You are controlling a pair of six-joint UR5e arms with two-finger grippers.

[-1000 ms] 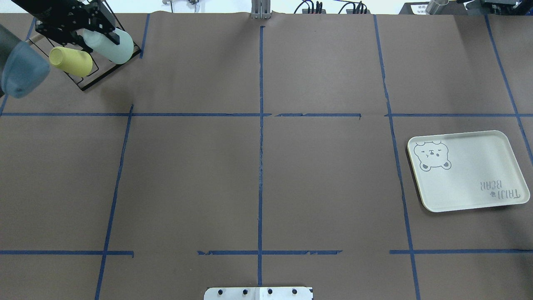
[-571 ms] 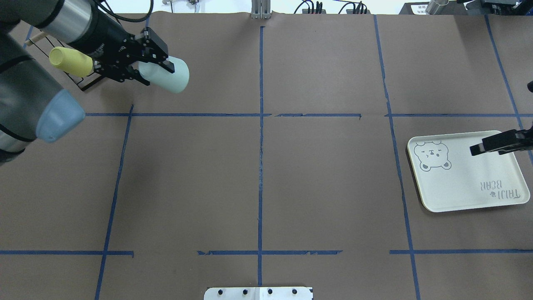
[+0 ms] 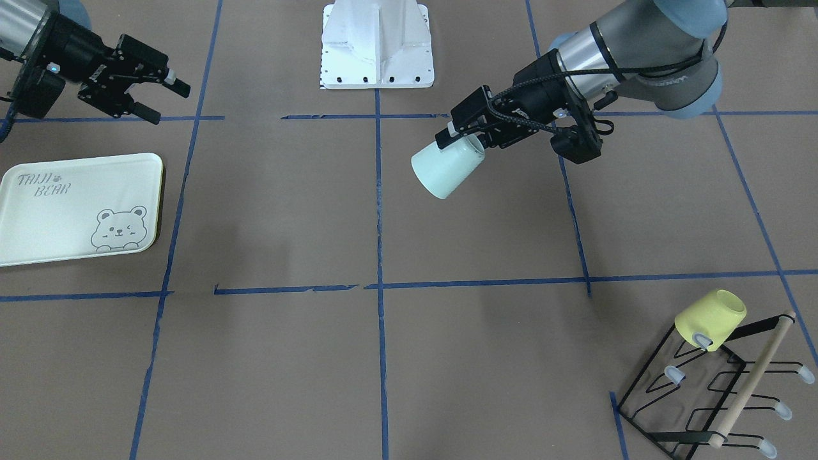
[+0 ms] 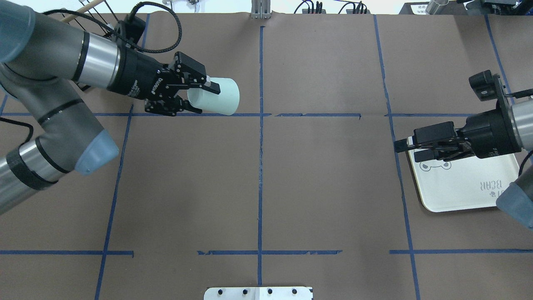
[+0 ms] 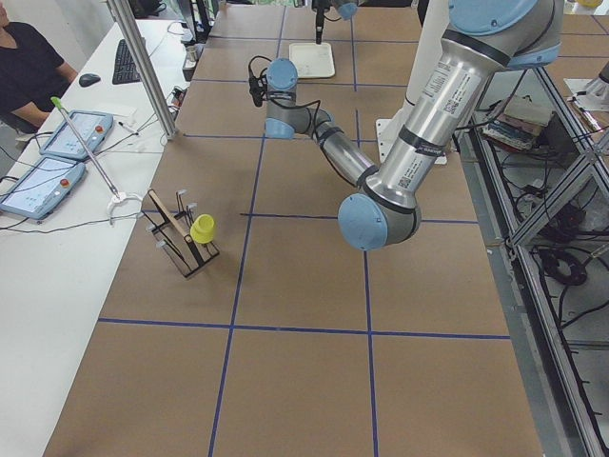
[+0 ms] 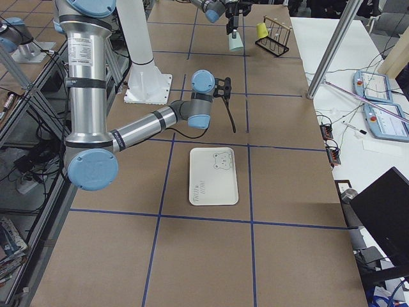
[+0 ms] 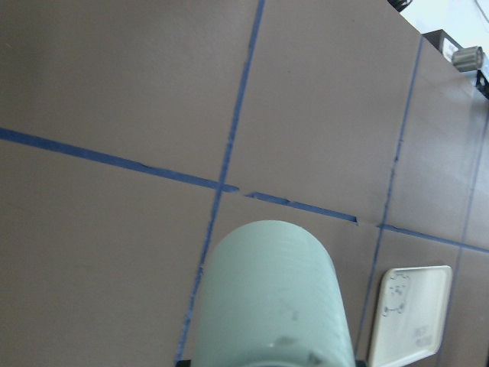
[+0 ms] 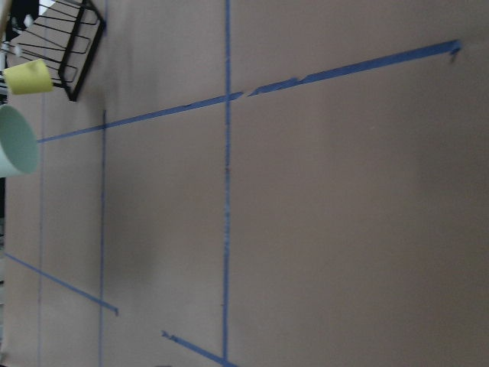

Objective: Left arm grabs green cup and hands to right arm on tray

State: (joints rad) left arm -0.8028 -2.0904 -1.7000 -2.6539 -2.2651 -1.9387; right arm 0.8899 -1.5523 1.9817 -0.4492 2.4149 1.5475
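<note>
My left gripper [image 4: 204,100] is shut on the pale green cup [image 4: 220,96] and holds it on its side above the table, left of the centre line, with the mouth pointing right. The cup also shows in the front-facing view [image 3: 443,170], the left wrist view [image 7: 267,298] and the right wrist view [image 8: 17,141]. My right gripper [image 4: 410,150] is open and empty over the left edge of the bear tray [image 4: 466,187]. It points left, and a wide gap lies between it and the cup. The tray [image 3: 57,211] is bare.
A black wire cup rack [image 3: 703,396] with a wooden rod stands at the table's far left corner, with a yellow cup [image 3: 710,318] on one peg. Blue tape lines divide the brown table. The white robot base [image 3: 377,45] is at the near middle edge.
My left gripper has carried the green cup away from the rack and rightward toward the centre line. My right arm has come in from the right, over the tray's left edge.
</note>
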